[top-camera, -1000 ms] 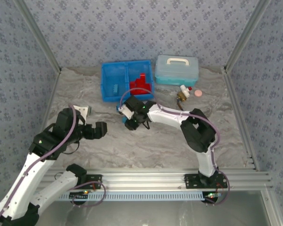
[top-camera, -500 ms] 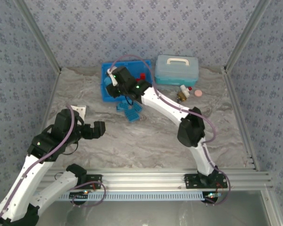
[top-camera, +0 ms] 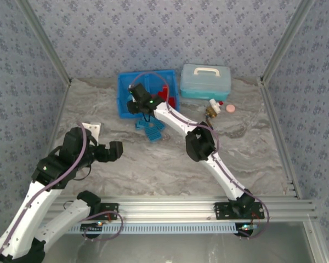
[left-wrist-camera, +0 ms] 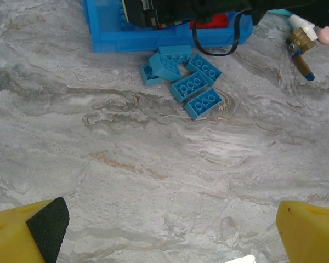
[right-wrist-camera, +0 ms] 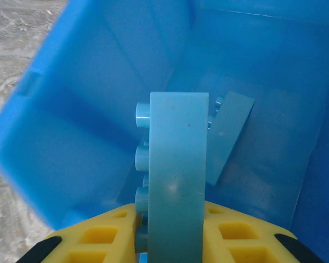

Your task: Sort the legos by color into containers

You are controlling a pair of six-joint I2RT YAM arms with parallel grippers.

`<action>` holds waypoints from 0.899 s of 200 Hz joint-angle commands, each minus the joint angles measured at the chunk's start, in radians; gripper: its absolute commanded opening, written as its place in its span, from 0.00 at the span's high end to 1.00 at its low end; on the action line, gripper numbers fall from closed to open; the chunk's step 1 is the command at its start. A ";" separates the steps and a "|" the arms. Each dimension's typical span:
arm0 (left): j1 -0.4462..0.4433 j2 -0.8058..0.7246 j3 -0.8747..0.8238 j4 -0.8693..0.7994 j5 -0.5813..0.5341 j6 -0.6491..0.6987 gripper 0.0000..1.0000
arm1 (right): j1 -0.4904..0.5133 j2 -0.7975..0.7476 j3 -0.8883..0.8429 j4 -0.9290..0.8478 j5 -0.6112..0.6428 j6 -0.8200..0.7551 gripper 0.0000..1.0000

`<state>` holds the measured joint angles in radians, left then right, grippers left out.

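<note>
Over the left half of the tray (top-camera: 121,101), the right gripper (top-camera: 136,103) pinches a light blue brick (right-wrist-camera: 175,164) above another one already inside, red bricks (top-camera: 164,95) sit in the right half, a handful of blue bricks (left-wrist-camera: 189,86) wait just in front of the tray, and the left gripper (top-camera: 114,150) hangs wide open, well apart from the tray.

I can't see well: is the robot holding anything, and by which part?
The right gripper pinches a light blue lego brick by its lower end, above the blue tray. The left gripper holds nothing.

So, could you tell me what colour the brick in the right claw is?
The brick is light blue, clearest in the right wrist view.
</note>
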<state>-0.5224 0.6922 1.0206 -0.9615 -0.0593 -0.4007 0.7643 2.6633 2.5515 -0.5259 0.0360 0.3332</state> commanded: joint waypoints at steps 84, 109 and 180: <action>0.008 -0.004 0.011 0.040 0.016 0.021 0.01 | 0.004 -0.131 0.091 -0.111 -0.037 -0.043 0.52; 0.007 0.000 0.014 0.040 0.016 0.023 0.01 | 0.028 -0.345 -0.188 -0.067 -0.018 -0.127 0.53; 0.007 -0.004 0.002 0.029 0.021 0.018 0.01 | 0.099 -0.695 -0.843 0.068 0.118 -0.198 0.50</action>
<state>-0.5224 0.6891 1.0172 -0.9386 -0.0483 -0.3935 0.8562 1.9747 1.8221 -0.4572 0.0917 0.1379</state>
